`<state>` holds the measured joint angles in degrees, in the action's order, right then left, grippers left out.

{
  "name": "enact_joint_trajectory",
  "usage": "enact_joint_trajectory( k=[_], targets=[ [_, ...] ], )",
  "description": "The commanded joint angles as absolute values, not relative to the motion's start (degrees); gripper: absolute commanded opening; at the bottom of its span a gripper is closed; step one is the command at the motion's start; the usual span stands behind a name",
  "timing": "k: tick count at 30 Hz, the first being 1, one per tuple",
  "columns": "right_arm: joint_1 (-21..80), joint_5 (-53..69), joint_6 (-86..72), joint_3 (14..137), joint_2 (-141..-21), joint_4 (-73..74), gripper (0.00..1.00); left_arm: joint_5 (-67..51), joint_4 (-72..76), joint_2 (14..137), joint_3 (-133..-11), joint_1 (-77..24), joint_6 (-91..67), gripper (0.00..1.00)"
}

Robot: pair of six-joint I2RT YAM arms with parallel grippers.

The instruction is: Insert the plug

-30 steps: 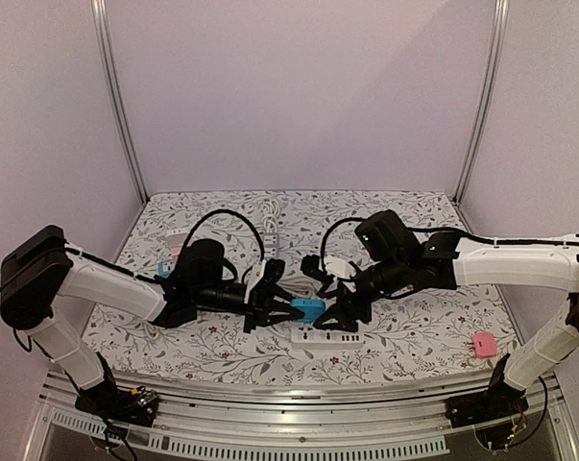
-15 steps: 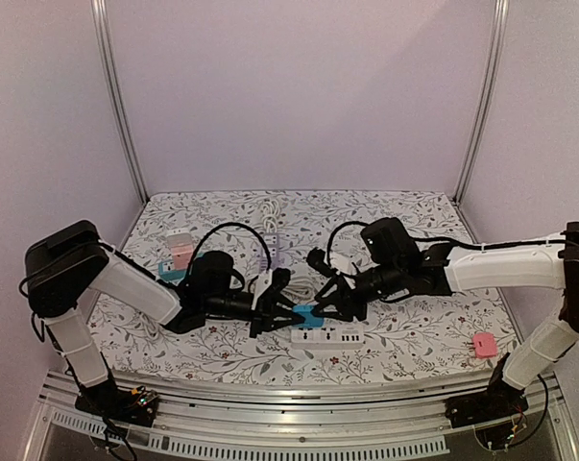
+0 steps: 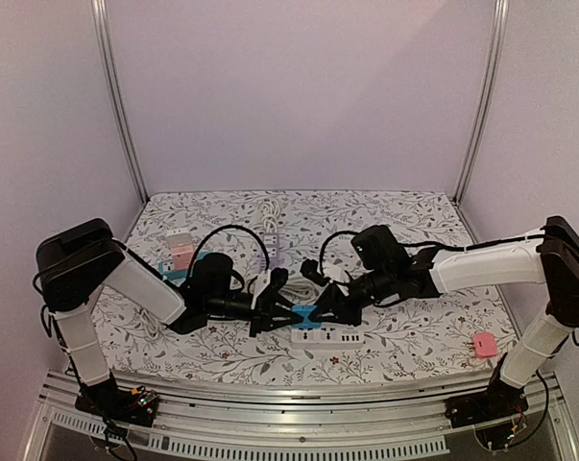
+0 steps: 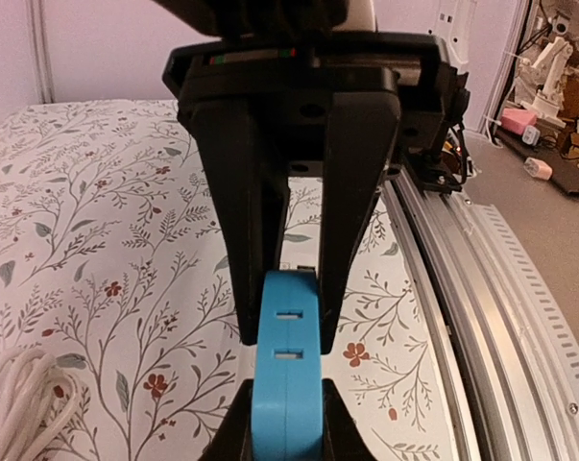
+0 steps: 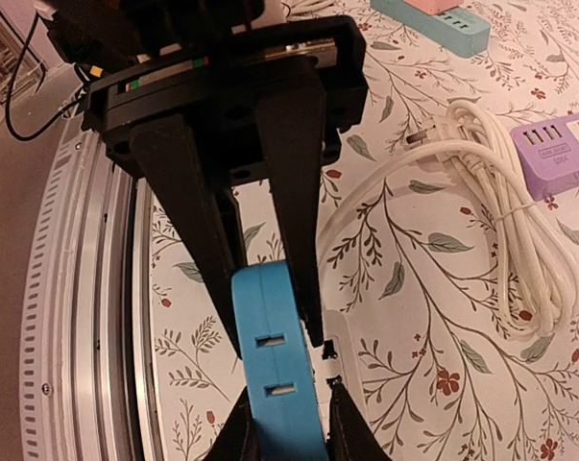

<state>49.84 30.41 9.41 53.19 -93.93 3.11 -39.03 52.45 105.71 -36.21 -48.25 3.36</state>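
A blue plug (image 3: 305, 316) with two slots in its side hangs just above the white power strip (image 3: 332, 337). My left gripper (image 3: 281, 309) is shut on it from the left. My right gripper (image 3: 325, 309) meets it from the right and is shut on the same plug. In the left wrist view the blue plug (image 4: 287, 365) sits between my left gripper (image 4: 287, 408) at the bottom and the opposing black fingers (image 4: 347, 192) above. The right wrist view shows the blue plug (image 5: 275, 375) in my right gripper (image 5: 289, 413), with an end of the white power strip (image 5: 345, 357) beside it.
A pink and teal strip (image 3: 179, 252) lies at the left, a purple strip (image 3: 273, 248) and a coiled white cord (image 3: 270, 213) behind. A small pink piece (image 3: 484, 345) rests at the front right. The aluminium rail (image 3: 289, 399) runs along the near edge.
My right gripper has moved left and down to the blue plug and closed on it. The left gripper has shifted down with the plug, staying shut.
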Motion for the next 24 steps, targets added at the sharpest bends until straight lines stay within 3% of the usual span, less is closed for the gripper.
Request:
enact_joint_trajectory(
  k=[1,10,24],
  targets=[
    [49.69,30.30,8.64,55.88,-96.93,3.75,0.14,-39.05,55.97,107.49,-36.13,-47.12,3.76,0.00],
    [49.70,28.70,9.48,56.60,-97.35,5.39,0.00,-40.04,58.10,110.41,-37.65,-46.76,4.60,0.00],
    [49.71,25.86,11.05,56.49,-95.51,5.86,0.00,-39.72,58.12,110.92,-39.05,-46.85,10.55,0.00]
  ],
)
